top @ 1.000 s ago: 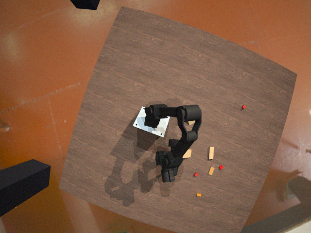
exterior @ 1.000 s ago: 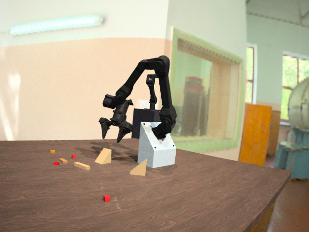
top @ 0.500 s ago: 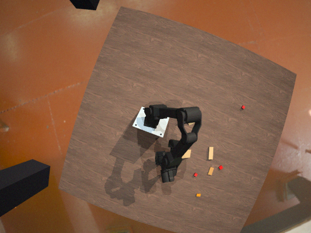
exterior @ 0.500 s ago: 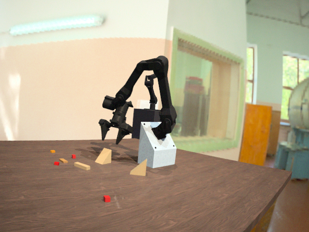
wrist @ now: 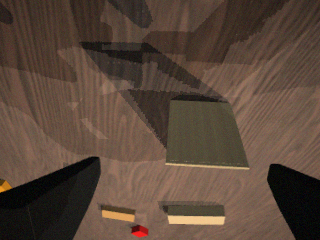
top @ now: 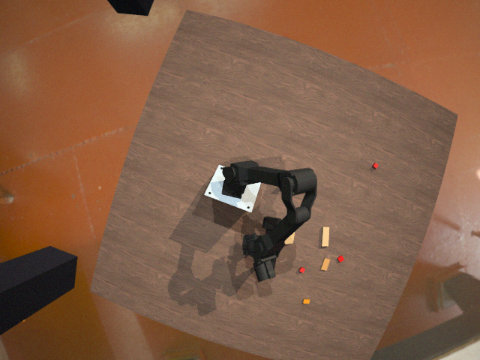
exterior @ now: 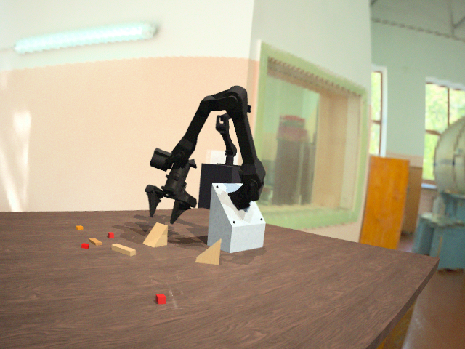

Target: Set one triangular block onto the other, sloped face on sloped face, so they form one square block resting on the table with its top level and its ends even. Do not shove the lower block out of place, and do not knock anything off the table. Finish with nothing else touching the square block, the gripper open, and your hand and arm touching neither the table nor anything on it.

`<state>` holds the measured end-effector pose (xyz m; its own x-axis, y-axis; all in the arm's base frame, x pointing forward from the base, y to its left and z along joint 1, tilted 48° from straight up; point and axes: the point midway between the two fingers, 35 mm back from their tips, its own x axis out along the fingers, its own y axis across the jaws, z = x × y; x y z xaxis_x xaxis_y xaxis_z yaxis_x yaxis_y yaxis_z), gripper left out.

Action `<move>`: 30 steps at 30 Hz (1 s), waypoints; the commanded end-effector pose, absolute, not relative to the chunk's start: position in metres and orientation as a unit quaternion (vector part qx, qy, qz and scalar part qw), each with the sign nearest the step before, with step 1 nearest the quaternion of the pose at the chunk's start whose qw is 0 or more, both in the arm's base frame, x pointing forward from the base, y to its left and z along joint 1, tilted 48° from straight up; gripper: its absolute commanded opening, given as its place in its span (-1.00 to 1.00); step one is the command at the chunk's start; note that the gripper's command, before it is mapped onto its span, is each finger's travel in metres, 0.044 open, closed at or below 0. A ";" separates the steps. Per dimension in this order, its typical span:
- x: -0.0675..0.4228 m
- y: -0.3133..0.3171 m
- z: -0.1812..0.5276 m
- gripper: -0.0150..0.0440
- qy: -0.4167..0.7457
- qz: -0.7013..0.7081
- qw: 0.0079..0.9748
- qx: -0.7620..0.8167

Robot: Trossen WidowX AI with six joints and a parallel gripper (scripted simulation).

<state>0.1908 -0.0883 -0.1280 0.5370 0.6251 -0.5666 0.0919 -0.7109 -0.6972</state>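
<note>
Tan wooden wedges [exterior: 155, 235], sloped faces, standing apart

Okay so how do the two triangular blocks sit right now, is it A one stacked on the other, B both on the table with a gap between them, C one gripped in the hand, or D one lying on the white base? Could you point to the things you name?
B: the exterior view shows one triangular block [exterior: 212, 254] and the other triangular block [exterior: 158, 235] [wrist: 206, 134] standing apart on the table [exterior: 240, 300].

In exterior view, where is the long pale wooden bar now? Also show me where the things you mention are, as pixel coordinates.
In the exterior view, the long pale bar [top: 325, 236] [exterior: 123, 249] [wrist: 196, 219] lies on the table left of the two triangular blocks [exterior: 156, 235] [exterior: 210, 254], beside the shorter orange-brown bar [top: 325, 264] [exterior: 95, 241] [wrist: 118, 214].
</note>
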 end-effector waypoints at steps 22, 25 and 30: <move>0.214 -0.059 -0.147 1.00 -0.219 0.426 0.316 -0.819; 0.217 -0.056 -0.149 1.00 -0.219 0.425 0.317 -0.819; 0.221 -0.049 -0.151 1.00 -0.222 0.423 0.318 -0.819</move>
